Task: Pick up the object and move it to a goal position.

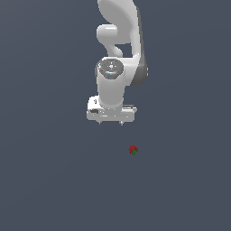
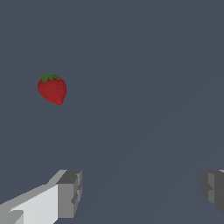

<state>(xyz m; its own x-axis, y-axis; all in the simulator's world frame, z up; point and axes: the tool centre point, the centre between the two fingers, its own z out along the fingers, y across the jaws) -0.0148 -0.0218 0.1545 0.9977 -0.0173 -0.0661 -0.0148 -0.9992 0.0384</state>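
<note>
Strawberry [image 1: 133,150] lay on a plain dark grey floor [image 1: 45,180]
Gripper [image 1: 111,122] hung spread wide, holding nothing; berry well apart, toward the exterior view's right

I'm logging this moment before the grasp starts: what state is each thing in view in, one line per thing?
Small red strawberry with a green leafy cap: lying on the dark grey floor, free, not between the fingers.
White two-finger gripper: open, empty, fingers spread wide, apart from the strawberry.
White robot arm: wrist pointing down.

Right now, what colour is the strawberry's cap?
Green, on the red strawberry; clearest in the wrist view.
</note>
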